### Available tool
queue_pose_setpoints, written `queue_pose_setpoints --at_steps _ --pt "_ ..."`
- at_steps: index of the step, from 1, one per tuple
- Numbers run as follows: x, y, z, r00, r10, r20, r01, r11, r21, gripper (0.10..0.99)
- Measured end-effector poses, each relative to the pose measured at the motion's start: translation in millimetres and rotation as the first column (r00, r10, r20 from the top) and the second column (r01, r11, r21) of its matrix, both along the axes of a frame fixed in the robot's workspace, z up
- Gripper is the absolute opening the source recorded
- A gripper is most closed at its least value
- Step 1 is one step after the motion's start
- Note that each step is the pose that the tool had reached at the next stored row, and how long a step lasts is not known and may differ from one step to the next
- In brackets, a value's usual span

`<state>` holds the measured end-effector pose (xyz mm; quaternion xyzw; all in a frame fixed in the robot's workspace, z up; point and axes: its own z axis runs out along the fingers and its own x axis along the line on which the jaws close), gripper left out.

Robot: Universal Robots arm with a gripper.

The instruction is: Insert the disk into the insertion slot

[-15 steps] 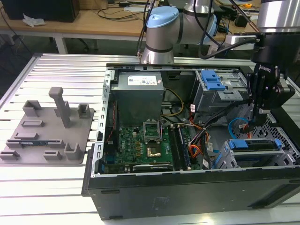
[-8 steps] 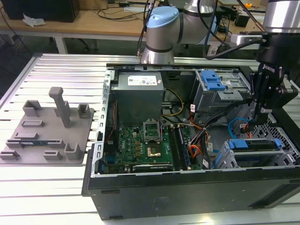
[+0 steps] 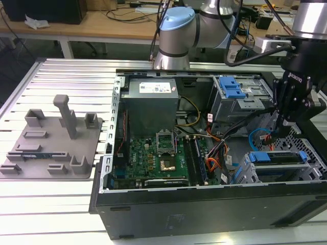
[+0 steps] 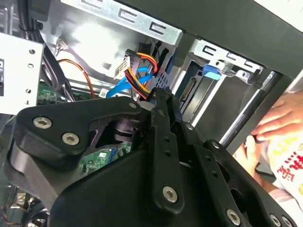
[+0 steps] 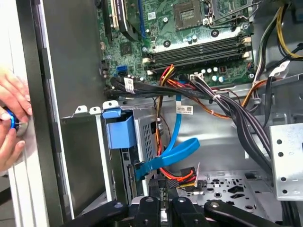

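The fingers (image 3: 279,136) are nearly closed and hold a cable connector with red and yellow wires. They hang over the open computer case (image 3: 179,214), which sits on the ridged surface (image 3: 61,76). The disk (image 3: 278,157) lies to one side of the fingertips and does not touch them. Its blue frame sits in the insertion slot (image 3: 248,171), the grey metal cage with little holes. A blue cable (image 5: 175,151) runs close by the fingers, between them and the cage. A person's hands (image 5: 14,99) are outside the case wall, on the far side of the slot from the fingers. The green board (image 3: 153,153) is farther from the fingers. A grey tray (image 3: 51,143) of holders is well apart from them.
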<state>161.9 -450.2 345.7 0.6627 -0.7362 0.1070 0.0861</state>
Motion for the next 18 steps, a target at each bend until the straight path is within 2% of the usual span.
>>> queue_pose_setpoints --at_steps 2,4,6,9,10,11,13,16,17,18 --pt "0.6 -4.5 0.3 1.0 0.0 -0.0014 0.0 0.9999 0.014 0.169" --pt "1.7 -10.4 1.9 1.0 0.0 -0.0038 0.0 0.9998 0.022 0.169" --pt "4.7 -13.7 3.8 1.0 0.0 -0.008 0.0 0.9996 0.027 0.169" --pt "9.7 -17.1 5.9 0.9998 0.0 -0.0201 0.001 0.9995 0.033 0.169" --pt "11.5 -18.1 6.0 0.9997 0.0 -0.026 0.001 0.9993 0.036 0.169" --pt "13.5 -19.9 6.0 0.9995 0.0 -0.0309 0.001 0.999 0.044 0.169" --pt "15.3 -22.3 6.1 0.9994 0.001 -0.036 0.001 0.9984 0.056 0.169" --pt "15.9 -25.4 5.9 0.999 0.004 -0.0443 -0.001 0.9982 0.06 0.169" --pt "16.0 -26.5 5.7 0.9986 0.01 -0.0509 -0.007 0.9982 0.06 0.169" --pt "16.1 -27.3 5.6 0.9984 0.017 -0.054 -0.013 0.9981 0.06 0.169"
